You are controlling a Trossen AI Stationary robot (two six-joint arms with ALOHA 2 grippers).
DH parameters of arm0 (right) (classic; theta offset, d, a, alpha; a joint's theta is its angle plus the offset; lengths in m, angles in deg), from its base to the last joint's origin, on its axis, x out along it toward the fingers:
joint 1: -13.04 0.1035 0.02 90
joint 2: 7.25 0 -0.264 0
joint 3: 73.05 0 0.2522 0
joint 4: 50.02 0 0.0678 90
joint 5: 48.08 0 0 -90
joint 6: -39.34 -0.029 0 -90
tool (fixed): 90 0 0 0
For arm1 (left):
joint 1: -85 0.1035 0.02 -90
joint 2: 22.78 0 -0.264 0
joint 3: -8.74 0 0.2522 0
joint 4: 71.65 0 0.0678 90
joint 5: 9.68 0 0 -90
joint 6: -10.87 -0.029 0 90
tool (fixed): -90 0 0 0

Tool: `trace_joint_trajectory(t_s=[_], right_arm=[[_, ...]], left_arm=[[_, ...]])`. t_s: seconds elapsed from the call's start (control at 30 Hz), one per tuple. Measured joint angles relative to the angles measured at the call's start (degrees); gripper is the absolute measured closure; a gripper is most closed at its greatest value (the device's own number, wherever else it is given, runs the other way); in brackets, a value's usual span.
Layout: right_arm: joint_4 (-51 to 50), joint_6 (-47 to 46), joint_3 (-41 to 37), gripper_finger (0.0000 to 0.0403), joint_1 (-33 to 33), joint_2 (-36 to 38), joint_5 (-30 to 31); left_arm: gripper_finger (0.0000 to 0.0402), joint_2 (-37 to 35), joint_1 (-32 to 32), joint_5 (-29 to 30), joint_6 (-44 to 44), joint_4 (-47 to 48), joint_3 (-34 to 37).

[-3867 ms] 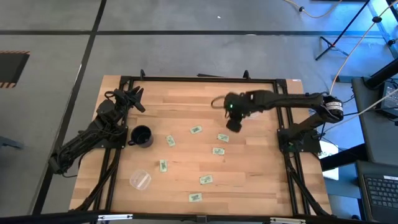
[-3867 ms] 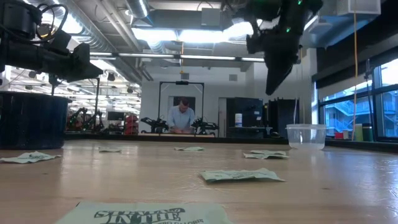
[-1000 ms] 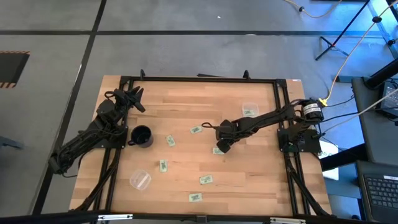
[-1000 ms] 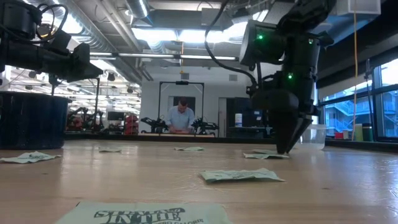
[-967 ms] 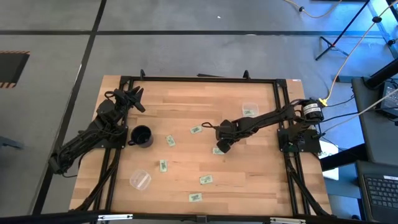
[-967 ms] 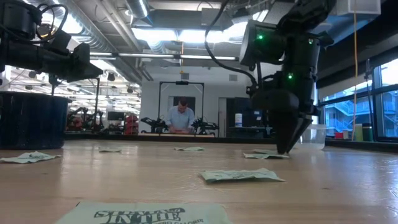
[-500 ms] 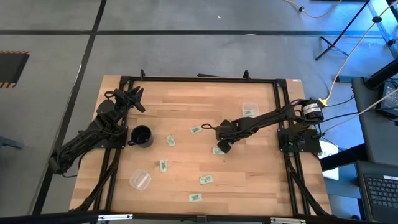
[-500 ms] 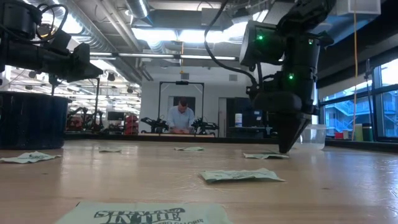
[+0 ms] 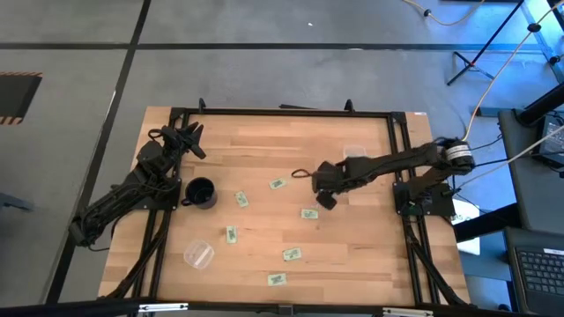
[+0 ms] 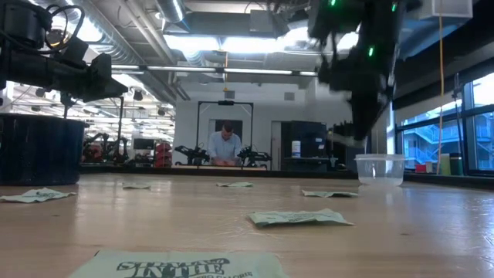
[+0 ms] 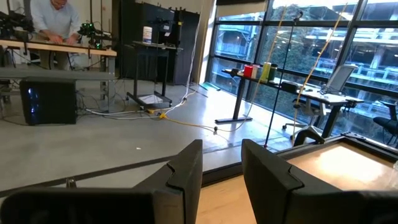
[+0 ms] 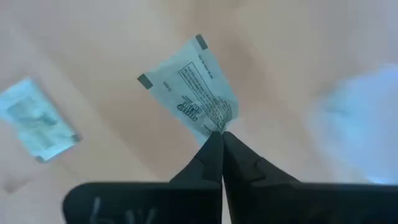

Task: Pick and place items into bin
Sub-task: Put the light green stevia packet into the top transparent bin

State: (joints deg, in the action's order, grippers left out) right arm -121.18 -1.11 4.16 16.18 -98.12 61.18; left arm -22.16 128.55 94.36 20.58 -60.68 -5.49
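From above, my right gripper [image 9: 325, 201] hangs over the middle of the wooden table [image 9: 264, 141], just beside a packet [image 9: 309, 213] lying flat on the wood, with a clear bin [image 9: 354, 155] near it toward the table's right rear; more packets lie scattered, one [image 9: 278, 184] to its left, another [image 9: 241, 200] near the black cup [image 9: 201, 192], and others [image 9: 292, 254] toward the front, beside a second clear container [image 9: 198, 254]. My left gripper [image 9: 189, 138] waits at the table's left rear corner, well apart from all of them. From table height, my right gripper [image 10: 356, 131] is raised clear of the surface, above and just beside the clear bin [image 10: 379, 167], while packets [image 10: 297, 218] lie flat on the wood below. Through my left wrist, my two dark fingers [image 11: 186, 168] stand spread with a gap between them, nothing held, looking out into the room where a person [image 11: 55, 18] stands at a bench. Through my right wrist, my fingers [image 12: 214, 155] are pressed together on the corner of a pale green packet [image 12: 189, 89], which hangs from the tips above the table; another packet [image 12: 36, 118] lies on the wood, and a pale blur to one side may be the bin, though I cannot tell.
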Motion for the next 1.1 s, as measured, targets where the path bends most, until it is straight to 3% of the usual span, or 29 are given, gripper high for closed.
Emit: trace_joint_trajectory(t_s=[0.13,0.33,0.5,0.67,1.1], right_arm=[[-14.8,-6.6,3.0,0.0401,-1.8,5.0,8.3],[-21.6,-10.2,1.5,0.0401,-7.7,10.8,9.2],[-19.9,-5.8,-1.1,0.0401,-14.9,11.9,7.5],[-10.4,2.7,-4.9,0.0401,-20.9,11.9,3.4],[-0.3,8.0,-12.7,0.0401,-28.2,10.4,0.7]], left_arm=[[0.0295,0.0,0.0,0.0,0.0,0.0,0.0],[0.0295,0.0,0.0,0.0,0.0,0.0,0.0],[0.0295,0.0,0.0,0.0,0.0,0.0,0.0],[0.0295,0.0,0.0,0.0,0.0,0.0,0.0],[0.0295,0.0,0.0,0.0,0.0,0.0,0.0]])
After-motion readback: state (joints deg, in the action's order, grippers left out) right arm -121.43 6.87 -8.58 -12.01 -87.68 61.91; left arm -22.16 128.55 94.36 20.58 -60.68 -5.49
